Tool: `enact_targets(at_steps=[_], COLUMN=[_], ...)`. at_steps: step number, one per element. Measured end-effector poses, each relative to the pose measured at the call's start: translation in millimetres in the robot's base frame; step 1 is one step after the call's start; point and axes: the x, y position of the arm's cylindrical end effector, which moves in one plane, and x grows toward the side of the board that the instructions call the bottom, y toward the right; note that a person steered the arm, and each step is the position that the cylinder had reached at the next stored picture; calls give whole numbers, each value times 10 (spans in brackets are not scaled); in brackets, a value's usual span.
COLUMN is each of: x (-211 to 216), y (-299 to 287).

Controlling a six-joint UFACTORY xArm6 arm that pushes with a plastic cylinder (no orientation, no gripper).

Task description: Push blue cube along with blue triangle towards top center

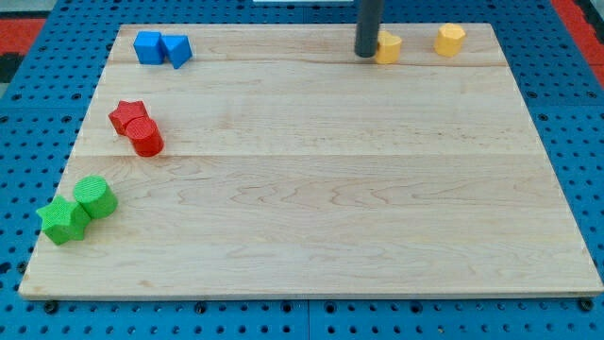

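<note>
Pale wood board (311, 217) fills most of the view, lying flat on a blue pegboard surface (28, 151) that shows on all sides; a strip of red (28, 19) sits at the view's top left corner and another at the top right.

Dark rod comes down from the view's top edge, right of centre. My tip (366, 55) rests on the board near its top edge, touching or just beside the left face of a yellow block (388, 46); cannot tell which. The rod is bare and holds nothing, a plain pusher with no jaws.

Green pair at the view's lower left: green cylinder (95, 196) touching green star (62, 220), the star lower and further left.

Red pair on the left side, mid-height: red star (128, 116) above, red cylinder (145, 137) just below and to its right, touching.

Blue pair in the board's top left corner: blue cube (147, 47) on the left, blue triangle (176, 49) pressed against its right side. Both sit well apart from my tip, far to its left along the same top strip of the board.

Second yellow block (450, 40), roughly hexagonal, lies near the top edge, right of the first, with a gap between them.
</note>
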Motion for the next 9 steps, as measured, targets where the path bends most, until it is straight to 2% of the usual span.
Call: enact_targets(at_steps=[1,2,9], x=[71,297,439], y=[40,-250,-450])
